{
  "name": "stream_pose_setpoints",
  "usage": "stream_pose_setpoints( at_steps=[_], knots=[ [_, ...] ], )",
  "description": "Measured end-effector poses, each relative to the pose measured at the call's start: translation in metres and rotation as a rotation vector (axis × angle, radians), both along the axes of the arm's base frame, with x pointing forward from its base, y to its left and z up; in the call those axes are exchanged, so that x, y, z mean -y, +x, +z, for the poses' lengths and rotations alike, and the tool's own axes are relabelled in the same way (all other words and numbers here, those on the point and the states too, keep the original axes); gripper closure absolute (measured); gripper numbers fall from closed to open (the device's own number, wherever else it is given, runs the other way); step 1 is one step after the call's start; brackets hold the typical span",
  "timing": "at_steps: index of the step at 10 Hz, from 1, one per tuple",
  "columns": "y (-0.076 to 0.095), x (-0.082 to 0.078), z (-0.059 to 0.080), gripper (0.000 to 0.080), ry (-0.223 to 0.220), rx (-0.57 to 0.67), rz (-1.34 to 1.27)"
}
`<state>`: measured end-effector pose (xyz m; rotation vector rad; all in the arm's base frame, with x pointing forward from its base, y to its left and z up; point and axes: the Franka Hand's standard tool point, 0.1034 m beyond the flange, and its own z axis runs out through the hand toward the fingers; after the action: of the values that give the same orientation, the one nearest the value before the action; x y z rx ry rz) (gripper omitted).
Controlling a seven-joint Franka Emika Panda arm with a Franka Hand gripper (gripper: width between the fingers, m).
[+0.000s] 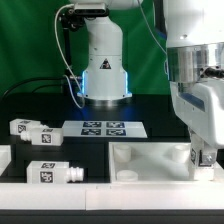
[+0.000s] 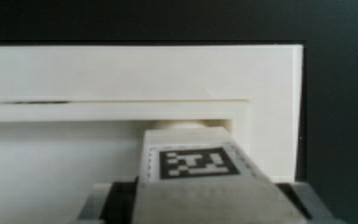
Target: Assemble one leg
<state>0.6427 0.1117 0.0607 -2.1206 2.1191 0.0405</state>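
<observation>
In the wrist view my gripper [image 2: 197, 203] is shut on a leg [image 2: 197, 160], a stubby white post with a black-and-white tag on its upper face. The grey fingers [image 2: 108, 205] press on both of its sides. The leg's far end touches or nearly touches the wide flat white panel [image 2: 140, 80], at a step in it. In the exterior view the gripper [image 1: 206, 157] hangs low at the right, over the panel's [image 1: 150, 158] right end. The held leg is mostly hidden there.
Three loose legs lie at the exterior view's left: two together [image 1: 32, 129] and one nearer the front [image 1: 55, 172]. The marker board [image 1: 103, 127] lies mid-table before the robot base [image 1: 104, 75]. A white rail [image 1: 15, 160] borders the front left.
</observation>
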Motion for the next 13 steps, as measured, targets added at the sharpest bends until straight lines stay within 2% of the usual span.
stream_pose_setpoints(
  at_steps=[1,2,3,4,5,7,8,10,11,12,13],
  knots=[
    [-0.0002,-0.0001,-0.0004,0.0515,0.000,0.000,0.000],
    [0.0002,0.0009,0.0001,0.0362,-0.009,0.009,0.072],
    [0.0017,0.0044,0.0022,0.0234,-0.026,0.038,0.302],
    [0.0010,0.0040,0.0040,0.0234,-0.035,0.048,0.487],
    [0.0008,0.0028,0.0040,0.0165,-0.043,0.061,0.583],
    [0.0008,0.0045,0.0029,0.0154,-0.051,0.071,0.668],
    [0.0006,0.0049,0.0027,0.0151,-0.078,0.079,0.811],
    [0.0011,-0.0004,0.0037,0.0150,-0.166,0.092,1.270],
    [0.0020,-0.0007,0.0043,0.0150,-0.181,0.103,1.438],
    [0.0017,-0.0010,0.0038,0.0150,-0.172,0.101,1.374],
    [0.0018,-0.0006,0.0038,0.0247,-0.173,0.101,1.380]
  ],
)
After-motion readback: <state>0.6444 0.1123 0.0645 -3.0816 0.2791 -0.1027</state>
